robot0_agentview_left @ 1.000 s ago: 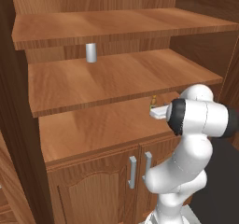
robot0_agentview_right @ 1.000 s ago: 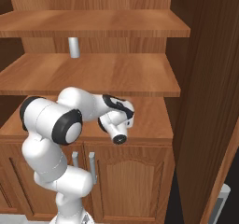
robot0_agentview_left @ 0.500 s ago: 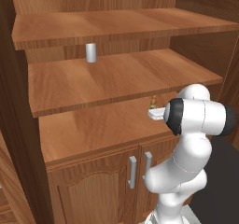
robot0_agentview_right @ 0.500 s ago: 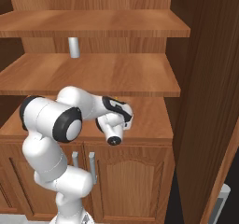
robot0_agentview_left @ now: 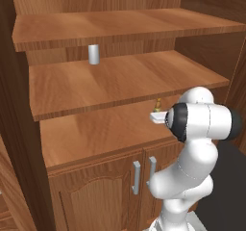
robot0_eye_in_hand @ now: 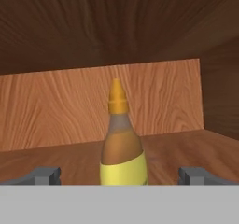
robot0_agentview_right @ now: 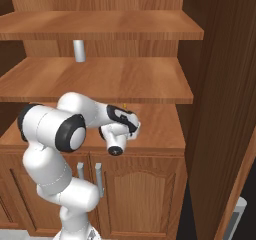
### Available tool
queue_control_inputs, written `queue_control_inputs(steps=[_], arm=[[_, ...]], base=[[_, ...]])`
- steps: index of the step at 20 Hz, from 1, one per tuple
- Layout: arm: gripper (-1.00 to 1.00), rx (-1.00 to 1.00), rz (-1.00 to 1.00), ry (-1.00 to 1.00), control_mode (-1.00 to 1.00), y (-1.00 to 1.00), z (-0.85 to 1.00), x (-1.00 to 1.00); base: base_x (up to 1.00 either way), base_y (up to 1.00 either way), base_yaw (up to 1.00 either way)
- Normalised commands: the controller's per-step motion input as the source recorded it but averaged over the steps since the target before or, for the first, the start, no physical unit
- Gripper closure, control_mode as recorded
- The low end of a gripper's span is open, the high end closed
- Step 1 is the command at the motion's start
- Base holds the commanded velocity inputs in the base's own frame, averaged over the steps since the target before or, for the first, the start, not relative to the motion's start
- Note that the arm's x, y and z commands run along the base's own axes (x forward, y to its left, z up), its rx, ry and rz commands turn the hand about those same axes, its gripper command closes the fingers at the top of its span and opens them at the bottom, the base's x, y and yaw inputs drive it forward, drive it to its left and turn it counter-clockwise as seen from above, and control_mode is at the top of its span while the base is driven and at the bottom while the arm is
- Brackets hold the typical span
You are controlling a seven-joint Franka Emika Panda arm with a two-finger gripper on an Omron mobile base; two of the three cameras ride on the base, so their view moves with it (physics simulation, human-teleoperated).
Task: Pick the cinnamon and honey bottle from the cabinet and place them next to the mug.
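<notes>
The honey bottle [robot0_eye_in_hand: 120, 148] stands upright on the lowest open shelf of the cabinet [robot0_agentview_left: 120, 78], amber with a yellow label and an orange pointed cap. In the hand view it rises between my two fingertips [robot0_eye_in_hand: 46, 174], which stand wide apart on either side without touching it. My gripper [robot0_eye_in_hand: 120, 174] is open. In the left base view the bottle's top [robot0_agentview_left: 157, 101] peeks out just above the hand [robot0_agentview_left: 156, 116], in front of the arm's elbow. The hand [robot0_agentview_right: 120, 129] reaches in under the middle shelf. The cinnamon and the mug are out of view.
A plain grey cylinder [robot0_agentview_left: 93, 54] stands at the back of the middle shelf [robot0_agentview_right: 79, 50]. The middle shelf's front edge hangs just above the hand. Lower double doors with silver bar handles [robot0_agentview_left: 137, 177] are below. A tall wooden panel [robot0_agentview_right: 220, 109] closes off the right side.
The hand has edged slightly left and lower in the right base view. The bottle and the grey cylinder have not moved.
</notes>
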Motion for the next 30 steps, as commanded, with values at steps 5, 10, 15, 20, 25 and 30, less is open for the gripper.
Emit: queue_control_inputs(steps=[5, 10, 15, 20, 25, 30], arm=[[-1.00, 0.00, -0.06, 0.00, -1.00, 0.04, 0.00, 0.05], [-1.00, 0.00, -0.05, 0.00, -1.00, 0.00, 0.00, 0.05], [-1.00, 0.00, -0.05, 0.00, -1.00, 0.00, 0.00, 0.09], [-1.00, 0.00, -0.04, 0.00, -1.00, 0.00, -0.01, 0.11], [-1.00, 0.00, -0.03, 0.00, -1.00, 0.00, 0.00, 0.10], [-1.00, 0.00, -0.02, 0.00, -1.00, 0.00, 0.00, 0.06]], base=[[0.00, 0.00, 0.00], [0.00, 0.00, 0.00], [0.00, 0.00, 0.00], [0.00, 0.00, 0.00], [0.00, 0.00, 0.00], [0.00, 0.00, 0.00]])
